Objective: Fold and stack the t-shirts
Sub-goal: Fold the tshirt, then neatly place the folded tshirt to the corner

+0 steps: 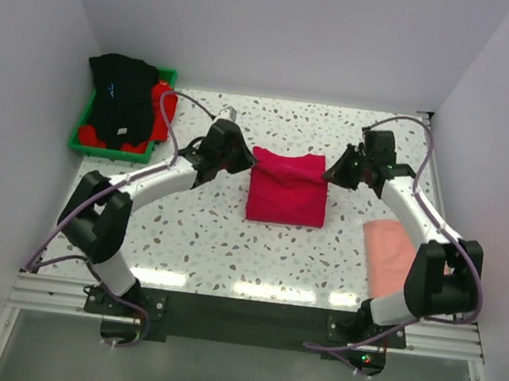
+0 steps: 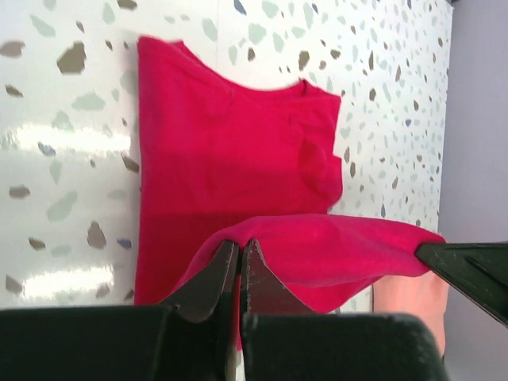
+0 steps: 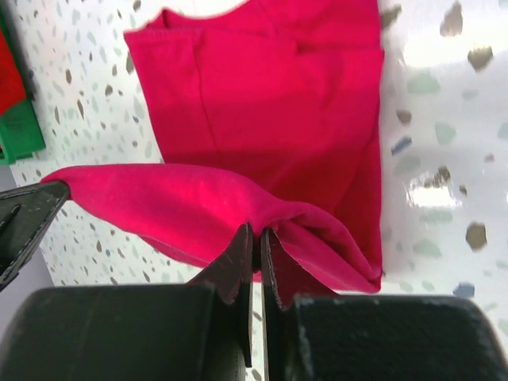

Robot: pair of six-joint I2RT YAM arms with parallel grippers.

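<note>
The crimson-pink t-shirt (image 1: 287,190) lies partly folded in the middle of the table. My left gripper (image 1: 240,158) is shut on the left end of its raised edge; the left wrist view shows the pinched fold (image 2: 317,254) at my left gripper (image 2: 240,248). My right gripper (image 1: 335,172) is shut on the right end of its raised edge, seen in the right wrist view (image 3: 256,232) with the cloth (image 3: 262,111) stretched between both grippers. A salmon-pink t-shirt (image 1: 390,252) lies folded at the right edge. A black t-shirt (image 1: 122,97) and a bright red one (image 1: 160,111) lie in the tray.
A green plastic tray (image 1: 86,116) stands at the back left corner, also glimpsed in the right wrist view (image 3: 20,131). White walls close the table on the left, back and right.
</note>
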